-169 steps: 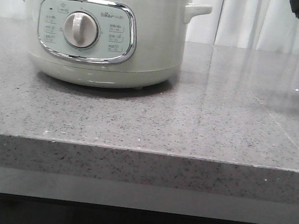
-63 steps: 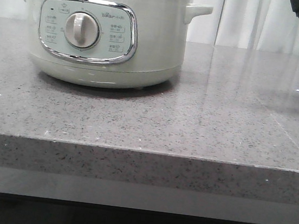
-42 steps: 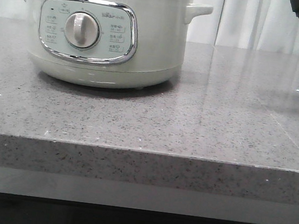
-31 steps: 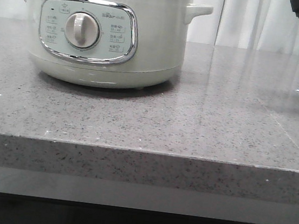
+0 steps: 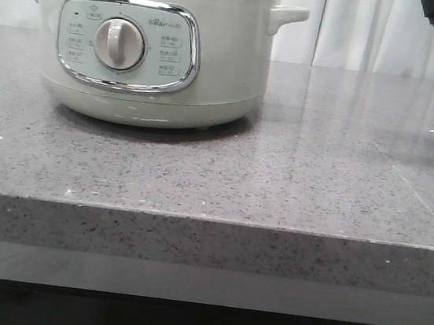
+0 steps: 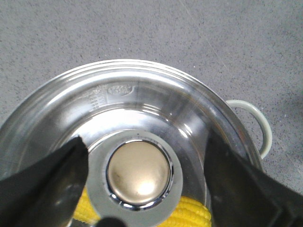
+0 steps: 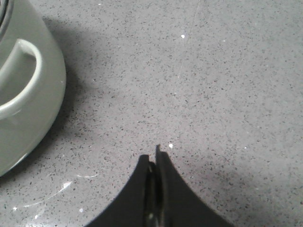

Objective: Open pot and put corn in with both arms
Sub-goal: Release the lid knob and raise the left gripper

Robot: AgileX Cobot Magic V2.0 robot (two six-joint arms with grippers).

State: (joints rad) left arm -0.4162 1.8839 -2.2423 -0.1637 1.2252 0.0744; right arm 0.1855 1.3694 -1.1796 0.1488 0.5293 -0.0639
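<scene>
You have one large round pale grey-green electric pot (image 5: 147, 51) on the speckled grey stone counter (image 5: 295, 172), standing toward the left side of the front view, with its chrome-framed control panel and single round dial (image 5: 120, 44) facing you. Two side handles show there.

From the left wrist view you look down on one clear glass lid (image 6: 142, 101) with a metal rim and a round brass-coloured knob (image 6: 138, 172) at its centre; it sits on the pot. One bright yellow corn cob (image 6: 187, 216) is visible through the glass, lying inside the pot.

Your left gripper (image 6: 142, 165) is spread wide, its two dark fingers (image 6: 42, 182) flanking the knob without touching it, holding nothing.

Your right gripper (image 7: 155, 158) has its fingers pressed together, empty, above bare counter beside the pot's handle (image 7: 21, 78).
</scene>
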